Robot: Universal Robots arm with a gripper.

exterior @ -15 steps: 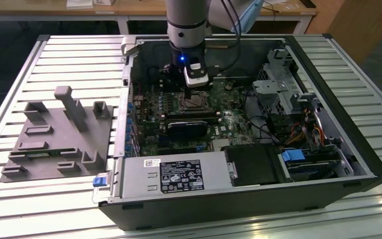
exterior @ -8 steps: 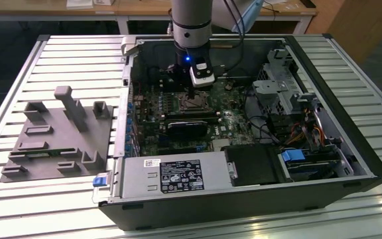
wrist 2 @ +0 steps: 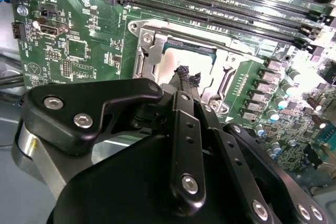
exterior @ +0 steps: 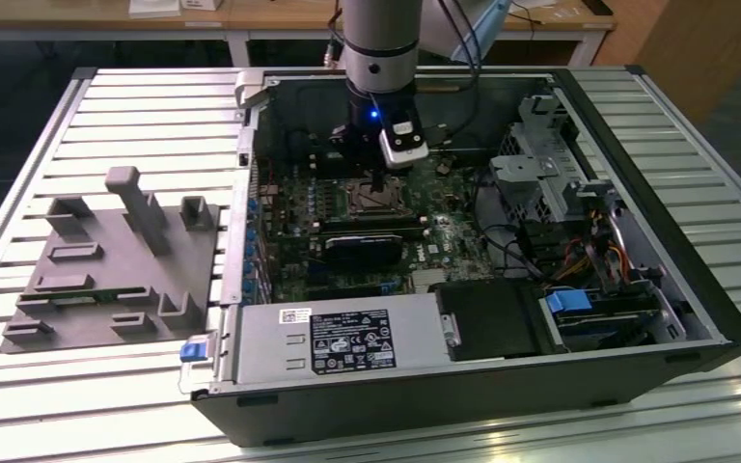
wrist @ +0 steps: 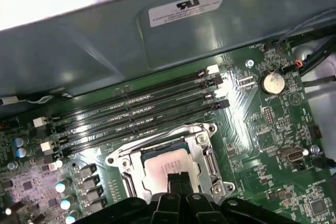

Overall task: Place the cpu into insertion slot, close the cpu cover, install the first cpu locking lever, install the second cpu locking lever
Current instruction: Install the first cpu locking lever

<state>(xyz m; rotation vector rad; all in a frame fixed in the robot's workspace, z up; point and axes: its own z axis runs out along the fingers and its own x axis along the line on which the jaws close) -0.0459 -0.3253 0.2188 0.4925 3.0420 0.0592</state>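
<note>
Steering the arm over the open computer case [exterior: 693, 289], I have the gripper [wrist: 178, 178] poised at the middle of the insertion slot [exterior: 373, 197] on the green motherboard [wrist: 262, 129]. By my reading the first step is done: the cpu [wrist: 163, 163] lies flat in the slot, its dull silver top squarely framed. The cpu cover [wrist: 207, 153] looks lowered around it, with the chip showing through its window, so I judge the second step done or close to it. The two locking levers are the open question. Thin dark bars run along two sides of the frame, and I cannot tell whether either is latched. In both wrist views the two black fingertips [wrist 2: 184, 98] are pinched together with hardly a seam between them, gripping nothing I can make out. Their ends sit near the chip's middle, touching it or just above; which, I cannot tell.
</note>
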